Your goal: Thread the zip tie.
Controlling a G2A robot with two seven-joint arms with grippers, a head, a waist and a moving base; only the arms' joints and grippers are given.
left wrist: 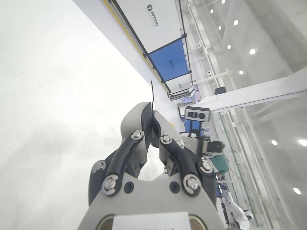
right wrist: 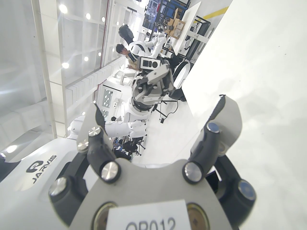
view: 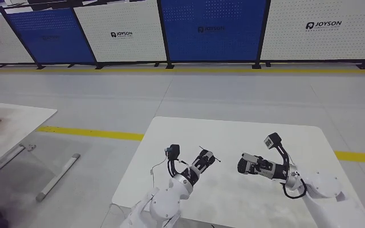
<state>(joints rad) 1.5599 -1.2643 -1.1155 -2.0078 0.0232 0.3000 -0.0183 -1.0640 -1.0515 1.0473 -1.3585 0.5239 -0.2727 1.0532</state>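
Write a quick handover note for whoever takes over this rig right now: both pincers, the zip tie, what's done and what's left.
Left pincer: shut on the black zip tie, over the white table. A thin end of the tie sticks out past the fingertips.
Right pincer: open and empty, facing the left one with a gap between them.
Done: the tie is off the table and gripped.
Left: no loop shows, so the threading itself is likely all still to do. The tie's head is too small to make out.
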